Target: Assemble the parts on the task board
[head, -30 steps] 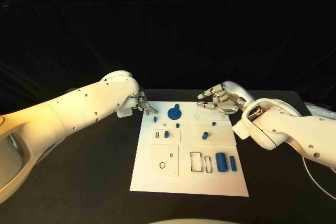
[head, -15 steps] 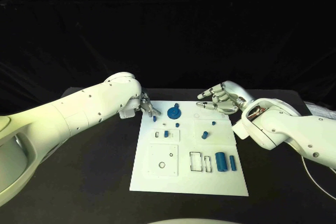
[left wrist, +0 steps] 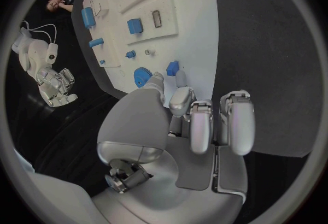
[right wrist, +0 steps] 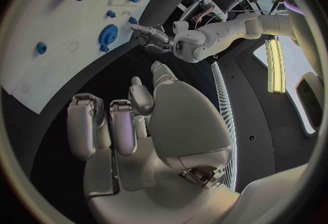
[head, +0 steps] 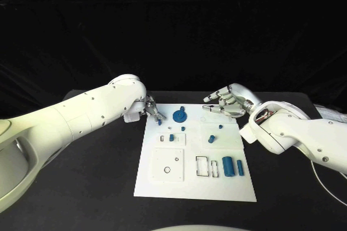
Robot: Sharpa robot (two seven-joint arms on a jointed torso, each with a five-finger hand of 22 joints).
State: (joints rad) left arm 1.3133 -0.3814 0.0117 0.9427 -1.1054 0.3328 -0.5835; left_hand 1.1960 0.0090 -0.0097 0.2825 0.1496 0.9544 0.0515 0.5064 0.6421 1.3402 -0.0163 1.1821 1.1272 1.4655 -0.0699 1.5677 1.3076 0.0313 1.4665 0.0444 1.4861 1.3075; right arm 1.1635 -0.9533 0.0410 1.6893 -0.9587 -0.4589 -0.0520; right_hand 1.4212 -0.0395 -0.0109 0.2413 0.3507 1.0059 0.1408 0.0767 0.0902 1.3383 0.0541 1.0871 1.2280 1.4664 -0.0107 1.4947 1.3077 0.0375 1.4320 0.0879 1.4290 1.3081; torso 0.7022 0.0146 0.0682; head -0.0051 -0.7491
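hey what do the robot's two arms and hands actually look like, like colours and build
Both arms are smooth, rounded white shells dotted with small dark screw holes. Each ends in a silver metallic hand: the left hand and the right hand have segmented fingers with pale grey pads. An opening near the right wrist shows brownish inner parts, and a thin white cable trails beside the right arm.

We are seeing a flat white rectangular task board [head: 189, 186] lying on a matte black table [head: 94, 191], small blue plastic parts [head: 228, 167] dotting it, and two silver many-fingered hands [head: 151, 108] [head: 226, 101] on glossy white arms.
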